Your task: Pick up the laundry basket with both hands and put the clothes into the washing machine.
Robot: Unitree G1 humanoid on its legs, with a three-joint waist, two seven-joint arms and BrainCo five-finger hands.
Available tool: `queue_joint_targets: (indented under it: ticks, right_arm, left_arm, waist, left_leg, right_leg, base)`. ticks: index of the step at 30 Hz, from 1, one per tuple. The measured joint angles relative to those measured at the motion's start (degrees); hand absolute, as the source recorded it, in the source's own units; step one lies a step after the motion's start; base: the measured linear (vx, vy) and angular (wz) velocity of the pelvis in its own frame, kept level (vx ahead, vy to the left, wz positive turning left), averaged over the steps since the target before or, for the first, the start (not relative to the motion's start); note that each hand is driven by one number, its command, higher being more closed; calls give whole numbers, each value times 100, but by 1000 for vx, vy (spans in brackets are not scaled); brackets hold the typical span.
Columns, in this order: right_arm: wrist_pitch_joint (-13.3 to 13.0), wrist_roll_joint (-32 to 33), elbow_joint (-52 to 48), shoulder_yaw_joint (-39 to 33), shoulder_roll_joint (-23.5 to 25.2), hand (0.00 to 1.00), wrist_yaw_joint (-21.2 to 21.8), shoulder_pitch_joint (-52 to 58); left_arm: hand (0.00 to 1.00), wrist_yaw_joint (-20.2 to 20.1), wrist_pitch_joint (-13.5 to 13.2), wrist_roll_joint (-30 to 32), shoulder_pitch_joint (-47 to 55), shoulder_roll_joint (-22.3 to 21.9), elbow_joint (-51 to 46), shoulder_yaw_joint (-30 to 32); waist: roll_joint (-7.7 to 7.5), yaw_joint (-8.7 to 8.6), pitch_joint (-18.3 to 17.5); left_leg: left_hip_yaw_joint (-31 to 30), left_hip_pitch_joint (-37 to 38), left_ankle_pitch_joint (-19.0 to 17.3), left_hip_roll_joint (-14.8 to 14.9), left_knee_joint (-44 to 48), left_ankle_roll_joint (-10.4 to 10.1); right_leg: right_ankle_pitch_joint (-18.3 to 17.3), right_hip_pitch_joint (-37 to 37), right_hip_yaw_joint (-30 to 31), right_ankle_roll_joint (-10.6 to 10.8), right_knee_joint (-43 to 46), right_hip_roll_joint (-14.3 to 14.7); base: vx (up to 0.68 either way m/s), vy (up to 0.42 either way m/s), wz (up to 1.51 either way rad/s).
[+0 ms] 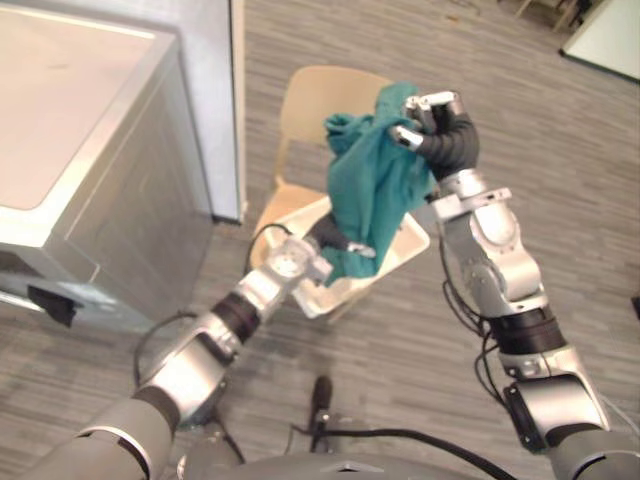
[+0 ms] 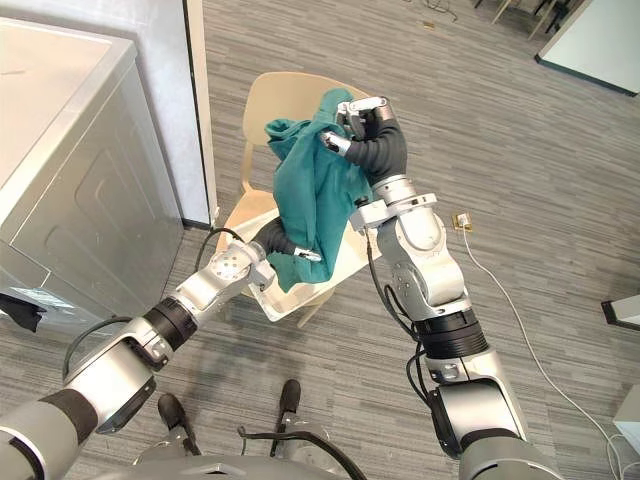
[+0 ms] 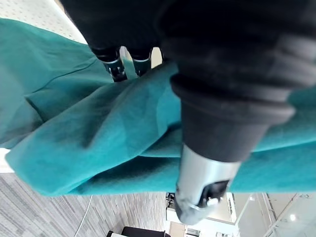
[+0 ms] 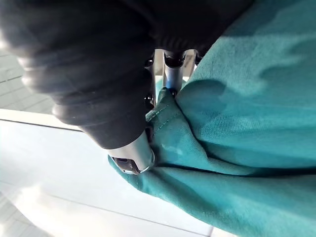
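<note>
Well, the right hand (image 2: pixel 374 133) is raised high over the chair (image 2: pixel 281 95), its fingers (image 1: pixel 408 137) curled tightly round the bunched top of a teal garment (image 2: pixel 311 192). The garment hangs down from that grip in loose folds toward the white laundry basket (image 1: pixel 412 241), which sits on the chair's seat. The left hand (image 2: pixel 279 241) is lower, at the basket's near edge, and is wide open around the bottom part of the garment, not gripping it yet: its thumb is in front of the fabric while its fingers (image 3: pixel 117 68) are behind it. The garment hangs from the right hand alone and is mostly clear of the basket. The washing machine (image 1: pixel 92 150) stands on the grey floor (image 2: pixel 540 190) to the chair's left, close beside it, its pale top shut.
</note>
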Motion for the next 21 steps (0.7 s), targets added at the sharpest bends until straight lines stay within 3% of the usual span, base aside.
queue_joint_targets:
  ticks: [8, 9, 17, 18, 21]
  right_arm:
    - [0, 364, -3, 75, 220, 100, 96, 67]
    - [0, 460, -12, 79, 323, 100, 97, 136]
    - [-66, 654, -613, 87, 469, 100, 102, 811]
    - [-133, 654, -667, 83, 468, 0, 106, 954]
    - [-151, 648, -668, -14, 472, 0, 100, 1444]
  left_arm:
    - [0, 123, -6, -462, -68, -127, -2, -207]
    - [100, 201, -8, -463, -80, -143, -2, -207]
    - [100, 611, -214, -343, -95, -146, -3, 1]
    - [100, 670, -238, -340, -88, -141, -11, 124]
    - [100, 829, -292, -325, 64, -133, -63, 456]
  waist:
    - [14, -30, -152]
    - [17, -33, -153]
    - [110, -16, -267]
    - [115, -28, -293]
    - [126, -62, -391]
  left_leg:
    - [-3, 108, -3, -11, -2, -5]
    - [-2, 160, -6, -14, -5, -9]
    - [66, 260, -80, -32, -9, -106]
    - [75, 264, -80, -34, -9, -106]
    - [76, 316, -71, -42, -8, -93]
  right_leg:
    - [4, 119, 3, 6, -69, -1]
    - [4, 181, 6, 7, -86, -2]
    - [-18, 206, 111, -23, -126, -10]
    - [-8, 207, 121, -23, -138, -10]
    - [23, 281, 125, 2, -205, -3]
  base:
    - [44, -9, 0]
    - [42, -16, 0]
    - [35, -14, -5]
    - [50, -22, -6]
    - [64, -24, -4]
